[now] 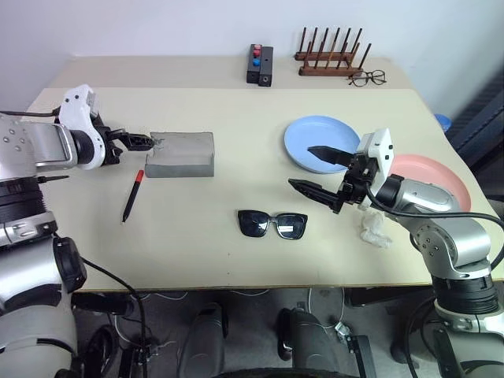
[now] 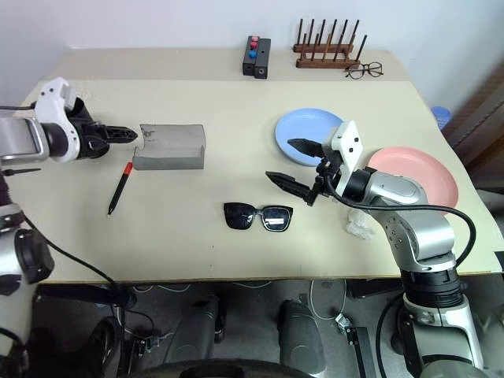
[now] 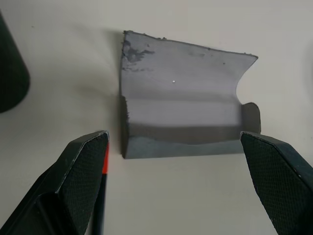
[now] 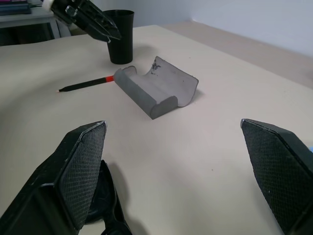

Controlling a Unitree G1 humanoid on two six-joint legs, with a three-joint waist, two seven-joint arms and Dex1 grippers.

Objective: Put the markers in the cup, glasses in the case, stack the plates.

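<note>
Black fingers spread wide on both grippers, nothing held.
Left gripper (image 1: 150, 142) hovers mid-left by the grey case (image 1: 181, 153); right gripper (image 1: 316, 171) centre-right above the sunglasses (image 1: 272, 224).

The grey case (image 1: 180, 153) is lying open on the worktop (image 1: 236, 236). Just left of it, the black marker (image 1: 132, 195) with the red end is lying slanted. The dark cup (image 4: 120, 42) is standing upright left of the case. The black sunglasses (image 1: 272, 224) are resting folded, right of the case. Farther right, the light blue plate (image 1: 303, 138) and pink plate (image 1: 441, 185) are lying unstacked.
</note>
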